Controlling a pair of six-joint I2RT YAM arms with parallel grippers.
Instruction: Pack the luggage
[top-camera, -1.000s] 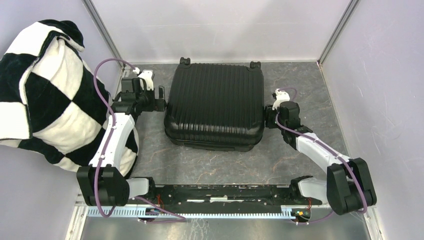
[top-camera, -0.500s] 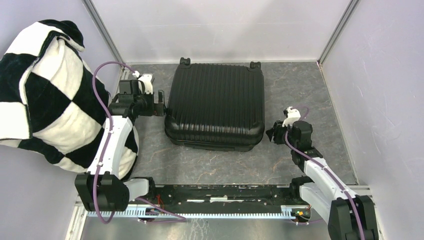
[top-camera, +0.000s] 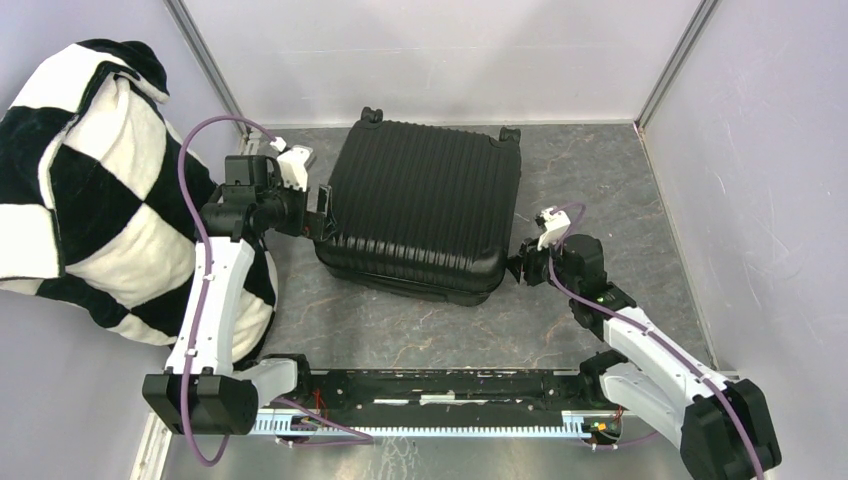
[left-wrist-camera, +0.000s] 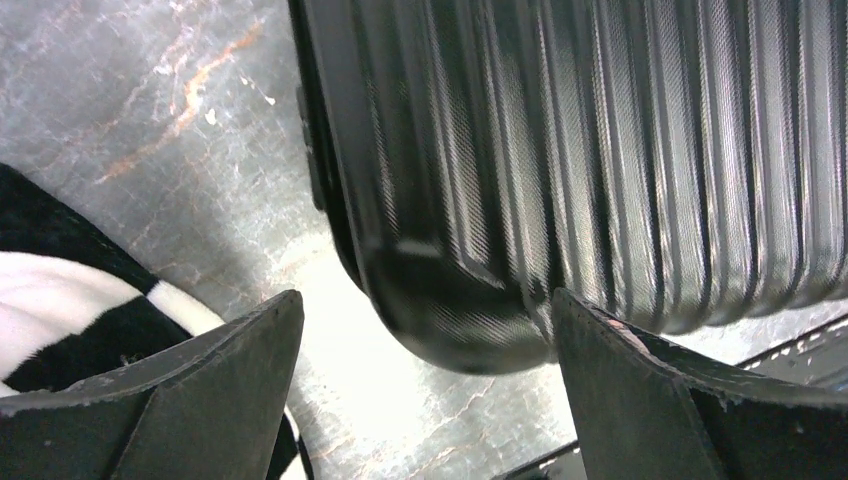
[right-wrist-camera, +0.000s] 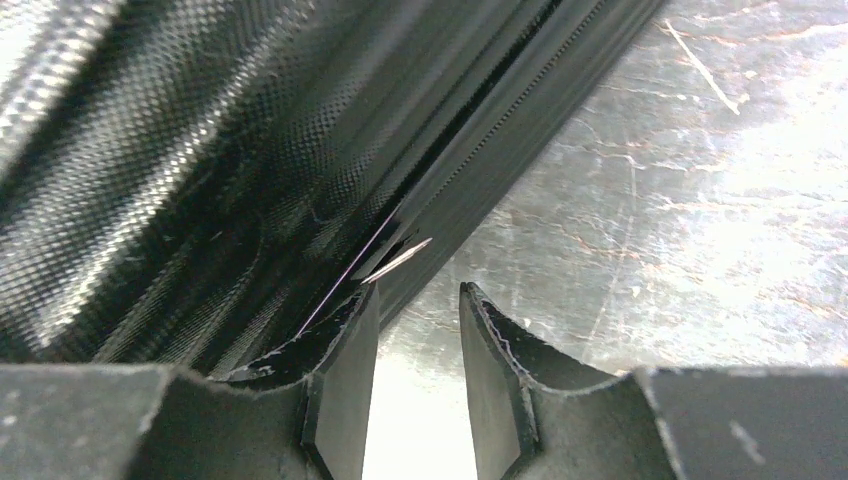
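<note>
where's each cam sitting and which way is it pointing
Top external: above and behind the arms, looking down at the table, the suitcase and checkered blanket; both arms, left pincer and right pincer show.
Left wrist: on the left arm, facing the suitcase's ribbed corner; its wide-open fingers show.
Right wrist: on the right arm, close on the suitcase's zipper edge; its narrowly parted fingers show.
Shared: all see the suitcase; top and left wrist also share the blanket.
</note>
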